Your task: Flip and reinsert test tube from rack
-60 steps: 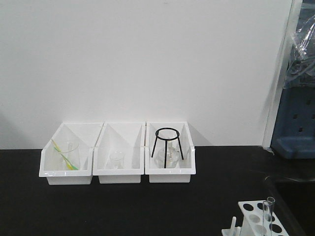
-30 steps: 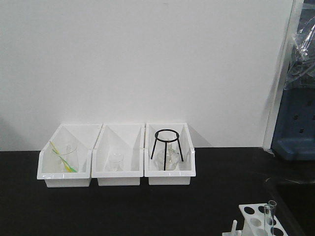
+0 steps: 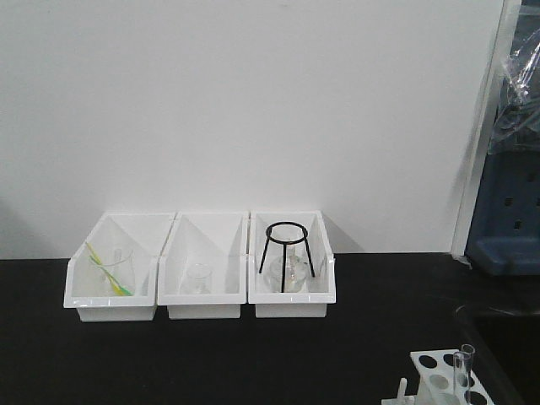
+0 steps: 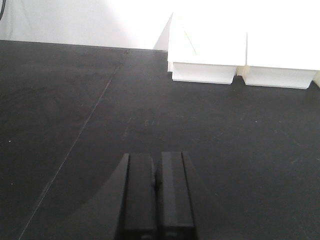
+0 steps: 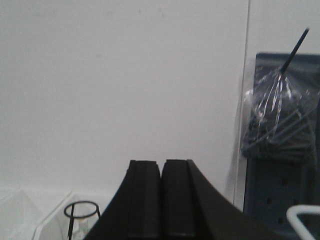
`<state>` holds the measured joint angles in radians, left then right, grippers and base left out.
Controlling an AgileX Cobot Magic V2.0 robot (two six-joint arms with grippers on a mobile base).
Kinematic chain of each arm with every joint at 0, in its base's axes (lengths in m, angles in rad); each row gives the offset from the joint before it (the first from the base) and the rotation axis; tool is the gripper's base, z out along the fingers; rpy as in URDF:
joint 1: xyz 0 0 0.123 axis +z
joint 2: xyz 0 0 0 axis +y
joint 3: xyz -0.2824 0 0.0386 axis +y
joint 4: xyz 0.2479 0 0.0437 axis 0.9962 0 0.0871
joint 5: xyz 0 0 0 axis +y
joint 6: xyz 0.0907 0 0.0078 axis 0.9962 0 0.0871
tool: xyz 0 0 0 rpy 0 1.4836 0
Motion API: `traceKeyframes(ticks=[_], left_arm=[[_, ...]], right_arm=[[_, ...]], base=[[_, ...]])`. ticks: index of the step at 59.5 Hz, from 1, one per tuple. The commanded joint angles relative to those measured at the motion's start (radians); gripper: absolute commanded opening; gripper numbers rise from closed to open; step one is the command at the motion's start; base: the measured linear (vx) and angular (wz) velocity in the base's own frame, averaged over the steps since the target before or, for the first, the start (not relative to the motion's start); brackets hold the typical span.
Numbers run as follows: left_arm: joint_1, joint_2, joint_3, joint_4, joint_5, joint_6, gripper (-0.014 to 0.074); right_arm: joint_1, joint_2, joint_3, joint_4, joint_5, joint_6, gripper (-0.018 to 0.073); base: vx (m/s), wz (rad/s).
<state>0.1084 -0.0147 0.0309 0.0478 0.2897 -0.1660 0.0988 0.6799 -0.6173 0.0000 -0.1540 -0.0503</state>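
While the test tube (image 3: 461, 369) stands in the rack (image 3: 422, 374), lower right, you seemingly have every step outstanding. Left gripper (image 4: 155, 187), right gripper (image 5: 161, 200): jaws pressed together, empty.

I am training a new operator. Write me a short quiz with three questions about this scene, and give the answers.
1. True or false: the test tube stands upright in the rack.
2. Of the three white bins, which holds the black tripod stand? A) left B) middle C) right
3. Fill in: the left gripper and the right gripper are both ____ (open/shut), holding nothing.

Key: 1 true; 2 C; 3 shut.
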Motion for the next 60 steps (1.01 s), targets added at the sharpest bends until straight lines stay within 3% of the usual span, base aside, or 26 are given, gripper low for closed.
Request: traceKeyframes(ticks=[1, 10, 19, 36, 42, 51, 60], left_arm=[[-0.004, -0.003, 0.002, -0.004, -0.088, 0.0, -0.0006], [-0.004, -0.003, 0.002, -0.004, -0.088, 0.0, -0.0006], [-0.004, -0.003, 0.002, -0.004, -0.088, 0.0, -0.0006], [-0.004, -0.003, 0.002, -0.004, -0.088, 0.0, -0.0006], [-0.004, -0.003, 0.002, -0.004, -0.088, 0.0, -0.0006], [-0.004, -0.003, 0.002, -0.004, -0.088, 0.0, -0.0006], [-0.004, -0.003, 0.002, -0.004, -0.088, 0.0, -0.0006]], right_arm=[[0.004, 0.093, -0.061, 0.0, -0.082, -0.003, -0.0009], [0.004, 0.129, -0.061, -0.009, -0.089, -0.003, 0.0015], [0.004, 0.129, -0.061, -0.011, -0.089, -0.006, 0.0104], [0.004, 0.129, -0.061, -0.007, -0.096, -0.006, 0.0528], [0.004, 0.129, -0.061, -0.008, -0.099, -0.006, 0.0636], [0.004, 0.148, -0.054, -0.009, -0.132, 0.025, 0.0655], [0.004, 0.224, 0.107, -0.011, -0.245, 0.038, 0.0617]], base=[[0.0, 0.0], [0.0, 0.0], [0.0, 0.0], [0.0, 0.0], [0.0, 0.0], [0.0, 0.0], [0.0, 0.0]])
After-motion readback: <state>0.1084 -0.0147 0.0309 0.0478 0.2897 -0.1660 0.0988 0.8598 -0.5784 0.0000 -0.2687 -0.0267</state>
